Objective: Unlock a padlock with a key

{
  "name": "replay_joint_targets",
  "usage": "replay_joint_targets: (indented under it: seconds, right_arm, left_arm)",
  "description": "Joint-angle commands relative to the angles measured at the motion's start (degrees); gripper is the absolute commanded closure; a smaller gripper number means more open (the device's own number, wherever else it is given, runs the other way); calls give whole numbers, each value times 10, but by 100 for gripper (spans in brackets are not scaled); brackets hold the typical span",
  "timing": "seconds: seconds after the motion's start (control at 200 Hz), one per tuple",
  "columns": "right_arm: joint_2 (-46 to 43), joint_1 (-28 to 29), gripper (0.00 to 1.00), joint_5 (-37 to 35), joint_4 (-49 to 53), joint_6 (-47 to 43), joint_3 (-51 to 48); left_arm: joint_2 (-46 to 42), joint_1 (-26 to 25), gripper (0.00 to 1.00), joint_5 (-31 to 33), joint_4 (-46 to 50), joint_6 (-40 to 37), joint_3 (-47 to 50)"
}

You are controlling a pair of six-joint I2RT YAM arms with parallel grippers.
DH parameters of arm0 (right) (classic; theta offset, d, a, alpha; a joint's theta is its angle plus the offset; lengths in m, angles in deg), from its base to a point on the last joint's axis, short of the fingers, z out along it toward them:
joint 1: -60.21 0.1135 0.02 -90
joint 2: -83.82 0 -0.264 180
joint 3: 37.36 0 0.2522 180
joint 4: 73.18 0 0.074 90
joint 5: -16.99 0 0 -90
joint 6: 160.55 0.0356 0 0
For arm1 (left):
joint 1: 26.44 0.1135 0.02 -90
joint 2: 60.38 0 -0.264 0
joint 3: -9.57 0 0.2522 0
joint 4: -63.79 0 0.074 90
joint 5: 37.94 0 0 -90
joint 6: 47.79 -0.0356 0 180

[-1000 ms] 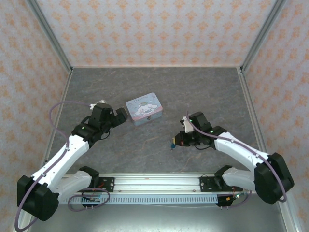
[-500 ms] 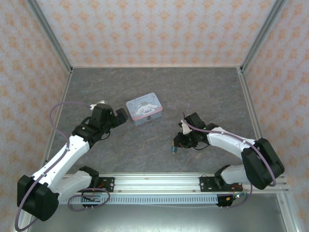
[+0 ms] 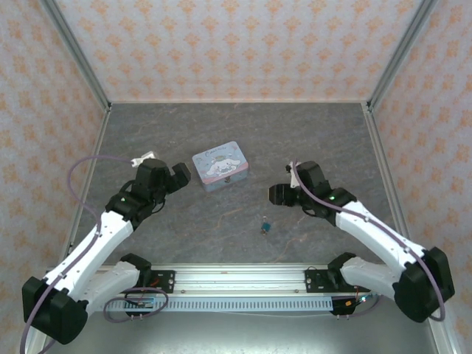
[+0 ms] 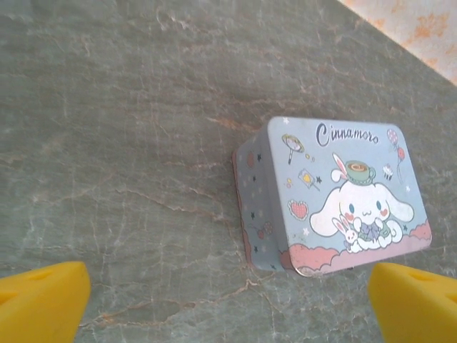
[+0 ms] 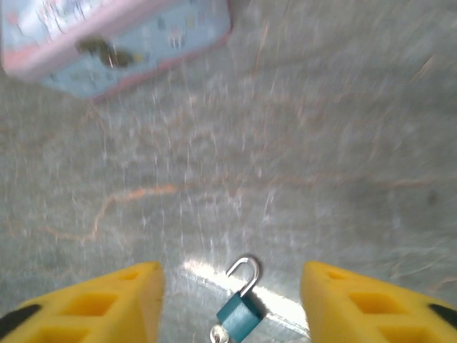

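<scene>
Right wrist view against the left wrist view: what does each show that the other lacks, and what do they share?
Right wrist: the teal padlock lying on the table under the open right gripper, shackle apparently swung open, plus the latch side of the tin. Left wrist: the cartoon-printed lid of that tin, under the open left gripper. Shared: the tin, the grey table, yellow fingers spread wide.
</scene>
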Motion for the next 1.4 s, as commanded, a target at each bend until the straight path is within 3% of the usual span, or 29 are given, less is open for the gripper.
replay_joint_targets:
  seconds: [0.0,0.24,0.275,0.415,0.616,0.756,0.851,0.936,1.091,1.231,1.396]
  right_arm:
    - [-46,-4,30,-135,-7,-30,7]
    - [-145,-6,4,-289,-122,-79,-70]
    - [-154,-8,0,-314,-135,-96,-79]
    - [-173,-34,1,-339,-187,-176,-116]
    - [-138,-132,1,-284,-310,-194,-171]
    - [-57,-207,1,-204,-404,-159,-197]
    - [5,-227,1,-180,-485,-155,-212]
    - [49,-244,1,-170,-568,-141,-231]
    - [128,-278,1,-138,-629,-112,-227]
    - [128,-302,1,-69,-618,-114,-222]
    - [112,-307,1,-54,-649,-115,-247]
  left_arm:
    - [-48,2,0,45,-80,-29,11]
    - [-146,2,0,116,-351,-125,154]
    - [-152,2,0,129,-361,-149,162]
    - [-144,2,0,151,-316,-265,142]
    - [-102,2,0,240,-341,-327,160]
    - [-44,5,0,265,-374,-378,171]
    - [-2,12,0,273,-392,-385,171]
    - [32,31,0,253,-413,-370,174]
    - [101,66,0,216,-476,-366,187]
    - [160,110,0,162,-565,-349,214]
    - [186,125,0,134,-615,-366,231]
